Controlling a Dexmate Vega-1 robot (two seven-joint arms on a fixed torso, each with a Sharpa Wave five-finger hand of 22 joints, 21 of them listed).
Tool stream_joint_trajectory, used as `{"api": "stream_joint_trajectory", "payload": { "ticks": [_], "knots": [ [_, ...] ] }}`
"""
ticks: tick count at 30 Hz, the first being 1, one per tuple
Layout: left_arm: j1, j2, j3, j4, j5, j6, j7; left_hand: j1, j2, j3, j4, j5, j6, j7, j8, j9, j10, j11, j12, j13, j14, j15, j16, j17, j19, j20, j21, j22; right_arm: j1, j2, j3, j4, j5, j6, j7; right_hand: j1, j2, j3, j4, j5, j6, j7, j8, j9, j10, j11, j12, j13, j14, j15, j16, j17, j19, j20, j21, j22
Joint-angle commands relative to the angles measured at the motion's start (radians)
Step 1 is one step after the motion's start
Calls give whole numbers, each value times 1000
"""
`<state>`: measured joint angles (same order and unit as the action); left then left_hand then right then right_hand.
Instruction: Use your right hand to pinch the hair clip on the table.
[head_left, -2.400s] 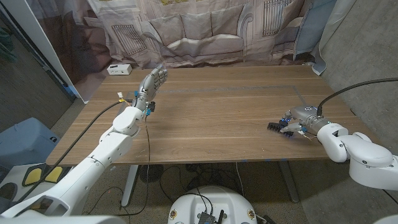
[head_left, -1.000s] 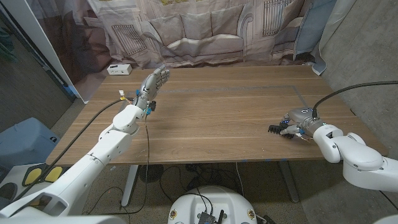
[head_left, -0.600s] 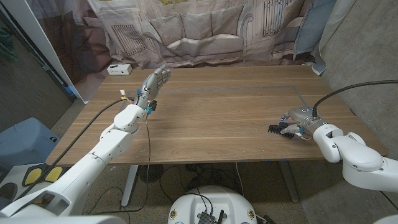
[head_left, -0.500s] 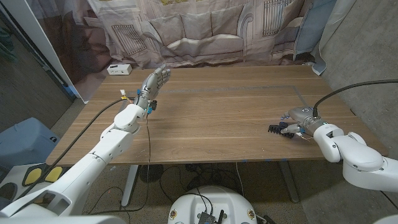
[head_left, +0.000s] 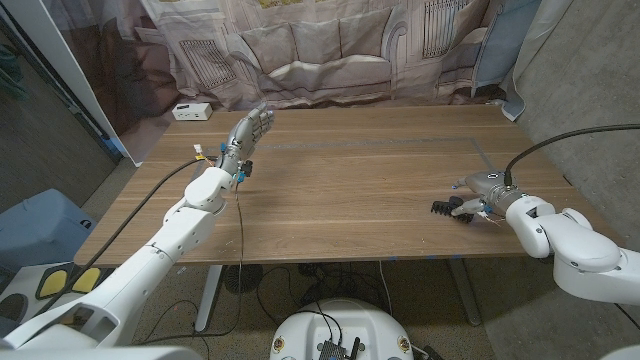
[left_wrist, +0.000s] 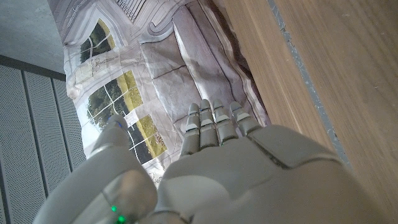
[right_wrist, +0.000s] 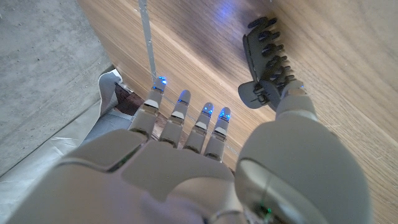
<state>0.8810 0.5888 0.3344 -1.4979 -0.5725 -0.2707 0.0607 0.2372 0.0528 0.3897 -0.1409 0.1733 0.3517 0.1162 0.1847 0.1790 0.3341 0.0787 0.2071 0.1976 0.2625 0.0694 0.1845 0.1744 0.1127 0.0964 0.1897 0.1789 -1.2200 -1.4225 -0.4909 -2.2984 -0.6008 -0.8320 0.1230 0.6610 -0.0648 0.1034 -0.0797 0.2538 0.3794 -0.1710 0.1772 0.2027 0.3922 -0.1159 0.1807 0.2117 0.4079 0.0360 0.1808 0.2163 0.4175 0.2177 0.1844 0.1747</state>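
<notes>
Right now the right hand, fingers apart, thumb touching, sits beside the hair clip, which lies leftward.

Wooden table seen across the middle, small white box set on its far left corner, printed fabric backdrop hung behind the far edge, grey tape line laid across the far tabletop, blue bin placed on the floor at left
</notes>
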Motion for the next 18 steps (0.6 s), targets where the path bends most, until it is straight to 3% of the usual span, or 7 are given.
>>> {"api": "stream_joint_trajectory", "payload": {
  "ticks": [1, 5, 6, 13, 15, 16, 18],
  "knots": [
    [-10, -11, 1, 30, -5, -19, -9, 9, -2, 6, 0, 0, 7, -1, 5, 3, 8, 1, 6, 6, 2, 1, 2, 3, 1, -2, 7, 2, 3, -23, 19, -24, 31, -1, 14, -21, -4, -8, 7, 6, -18, 7, 4, 2, -18, 3, 0, 4, -17, 6, 5, 2, -13, 3, -3, 2],
    [-15, -8, 0, 30, -6, -15, -11, 9, -2, 6, 0, 0, 8, -2, 5, 3, 10, 0, 7, 6, 2, 1, 2, 3, 0, -2, 7, 2, 0, -29, 29, -30, 50, 1, 3, -48, -10, -18, 18, 9, -26, 12, 7, 3, -27, 9, 2, 4, -24, 11, 9, 3, -19, 3, -2, 2],
    [-16, -6, 0, 29, -4, -14, -11, 9, -2, 7, 0, 0, 9, -3, 6, 3, 10, 0, 7, 6, 2, 1, 3, 3, 0, -2, 7, 2, -5, -33, 38, -32, 67, 2, -5, -77, -13, -29, 31, 11, -26, 15, 11, 3, -30, 10, 6, 4, -28, 10, 13, 4, -23, 3, -1, 2],
    [-20, -3, -4, 33, -7, -14, -14, 10, -1, 7, 0, 0, 11, -4, 6, 3, 13, -7, 8, 6, 5, -1, 3, 3, 2, -4, 8, 2, -30, -46, 75, -48, 139, -15, -71, -152, -16, -55, 66, 18, -18, 19, 22, 3, -39, 27, 11, 4, -45, 16, 19, 7, -36, 2, 1, 3],
    [-22, -4, -4, 38, -8, -16, -15, 10, -1, 7, 0, 0, 11, -4, 6, 3, 13, -6, 8, 6, 5, -2, 4, 3, 3, -4, 8, 2, -41, -46, 93, -49, 175, -19, -99, -188, -13, -66, 84, 19, -1, 22, 30, 4, -39, 36, 15, 4, -46, 18, 24, 9, -40, 2, 2, 3],
    [-24, -5, -4, 41, -8, -18, -16, 10, -1, 8, 0, 0, 11, -4, 6, 3, 14, -7, 9, 6, 6, -2, 4, 3, 3, -4, 8, 2, -47, -47, 101, -49, 190, -18, -116, -232, -9, -79, 106, 21, 17, 24, 37, 5, -36, 40, 18, 4, -47, 18, 28, 10, -43, 2, 3, 4],
    [-27, -8, -3, 46, -8, -19, -18, 10, -1, 8, 0, 0, 11, -4, 6, 3, 14, -5, 9, 5, 7, -2, 4, 3, 3, -4, 9, 2, -58, -48, 114, -48, 215, -16, -150, -247, -7, -84, 113, 21, 23, 23, 39, 6, -34, 45, 20, 4, -48, 19, 30, 11, -44, 2, 4, 4]
  ]
}}
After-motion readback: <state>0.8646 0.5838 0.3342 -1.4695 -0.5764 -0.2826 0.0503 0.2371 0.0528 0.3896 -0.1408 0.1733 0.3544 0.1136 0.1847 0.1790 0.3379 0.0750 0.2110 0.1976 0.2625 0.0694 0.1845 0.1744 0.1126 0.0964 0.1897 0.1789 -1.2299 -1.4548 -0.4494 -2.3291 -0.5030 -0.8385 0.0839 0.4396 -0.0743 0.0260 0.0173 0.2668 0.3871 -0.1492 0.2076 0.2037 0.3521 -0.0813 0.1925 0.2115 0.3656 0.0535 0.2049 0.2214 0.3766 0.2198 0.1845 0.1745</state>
